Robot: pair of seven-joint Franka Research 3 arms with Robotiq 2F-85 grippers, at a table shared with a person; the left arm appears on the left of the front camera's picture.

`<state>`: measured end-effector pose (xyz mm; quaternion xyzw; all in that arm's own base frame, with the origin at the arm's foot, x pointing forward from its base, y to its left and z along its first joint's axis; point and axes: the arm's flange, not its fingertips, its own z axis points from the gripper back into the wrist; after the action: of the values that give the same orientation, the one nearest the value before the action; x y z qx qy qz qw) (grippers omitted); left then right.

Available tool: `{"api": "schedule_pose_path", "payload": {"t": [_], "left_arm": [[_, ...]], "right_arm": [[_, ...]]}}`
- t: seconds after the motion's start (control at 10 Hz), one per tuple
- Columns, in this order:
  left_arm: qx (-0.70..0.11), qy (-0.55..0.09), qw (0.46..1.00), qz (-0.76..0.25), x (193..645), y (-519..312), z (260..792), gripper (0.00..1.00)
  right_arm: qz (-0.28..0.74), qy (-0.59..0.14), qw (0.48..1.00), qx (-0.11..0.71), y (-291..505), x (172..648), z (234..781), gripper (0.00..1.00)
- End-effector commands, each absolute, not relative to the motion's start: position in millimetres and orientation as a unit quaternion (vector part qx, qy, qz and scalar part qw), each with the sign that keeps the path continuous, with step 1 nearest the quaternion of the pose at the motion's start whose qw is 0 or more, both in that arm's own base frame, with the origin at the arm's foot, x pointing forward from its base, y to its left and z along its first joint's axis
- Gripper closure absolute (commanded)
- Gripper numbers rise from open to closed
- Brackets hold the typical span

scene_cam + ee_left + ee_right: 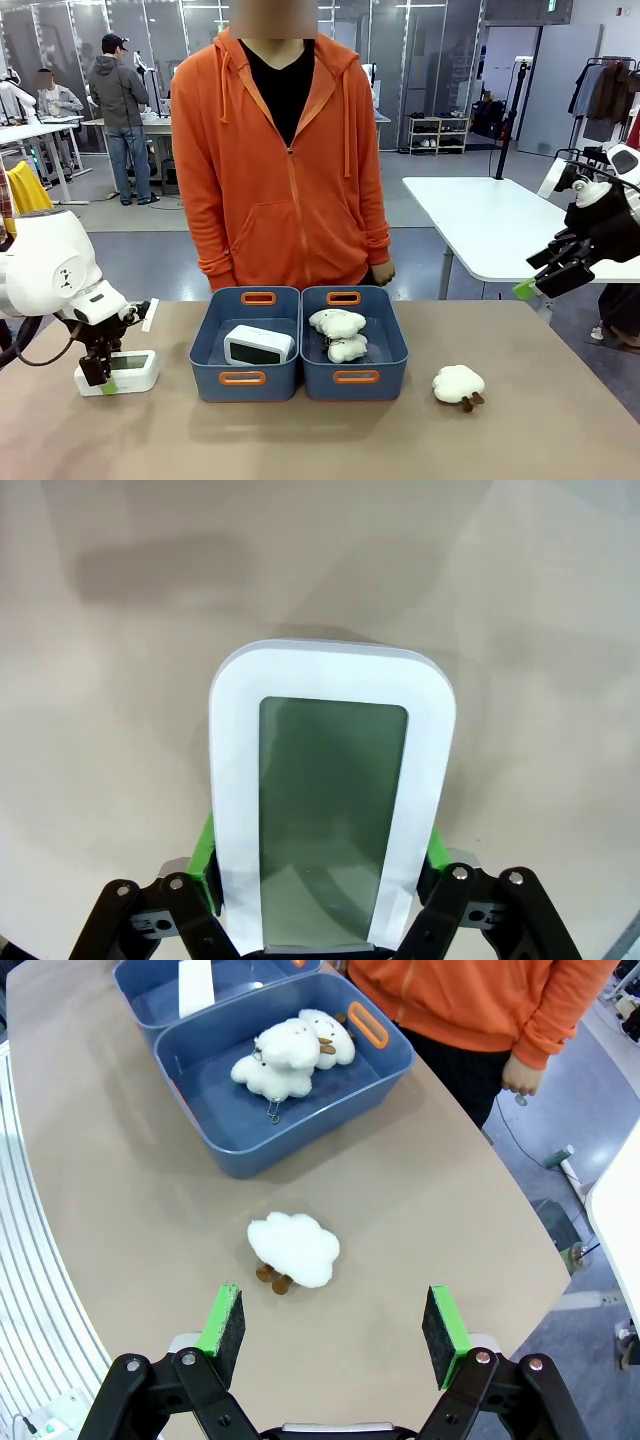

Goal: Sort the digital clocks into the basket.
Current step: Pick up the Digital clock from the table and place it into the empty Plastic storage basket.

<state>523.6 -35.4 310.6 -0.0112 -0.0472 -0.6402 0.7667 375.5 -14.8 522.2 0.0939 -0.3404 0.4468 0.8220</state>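
A white digital clock with a grey-green face lies on the table at the left. My left gripper is down on it and shut on it. In the left wrist view the green pads press both long sides of the digital clock. A second clock lies in the left blue basket. My right gripper hangs open in the air at the right, above the table edge. In its own view the right gripper holds nothing between its fingers.
The right blue bin holds two cream plush toys. A third plush toy lies on the table right of the bins, below my right gripper. A person in an orange hoodie stands close behind the bins.
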Motion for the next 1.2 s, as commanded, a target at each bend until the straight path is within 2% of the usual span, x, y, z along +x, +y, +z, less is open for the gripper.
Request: {"api": "schedule_pose_path", "payload": {"t": [0.0,0.2,0.3,0.4,0.7,0.9,1.1], "left_arm": [[-0.008,-0.023,0.766,-0.642,527.4,-35.8,310.9,1.00],[-0.007,-0.019,0.767,-0.642,525.6,-33.8,313.3,1.00],[-0.014,-0.009,0.774,-0.633,522.0,-34.6,322.3,0.79],[-0.026,-0.028,0.779,-0.626,513.1,-41.7,351.9,0.33],[-0.091,-0.087,0.796,-0.592,479.6,-52.1,455.0,0.33],[-0.119,-0.118,0.795,-0.583,464.6,-63.3,484.4,0.33],[-0.142,-0.161,0.789,-0.576,462.0,-107.9,495.1,0.33]], "right_arm": [[0.439,-0.336,0.828,0.093,-11.8,377.2,523.8,0.10],[0.439,-0.336,0.828,0.093,-11.8,377.2,523.8,0.10],[0.439,-0.336,0.828,0.093,-11.8,377.2,523.8,0.10],[0.439,-0.336,0.828,0.093,-11.8,377.2,523.8,0.10],[0.439,-0.336,0.828,0.093,-11.8,377.2,523.8,0.10],[0.439,-0.336,0.828,0.093,-11.8,377.2,523.8,0.10],[0.439,-0.336,0.828,0.093,-11.8,377.2,523.8,0.10]]}}
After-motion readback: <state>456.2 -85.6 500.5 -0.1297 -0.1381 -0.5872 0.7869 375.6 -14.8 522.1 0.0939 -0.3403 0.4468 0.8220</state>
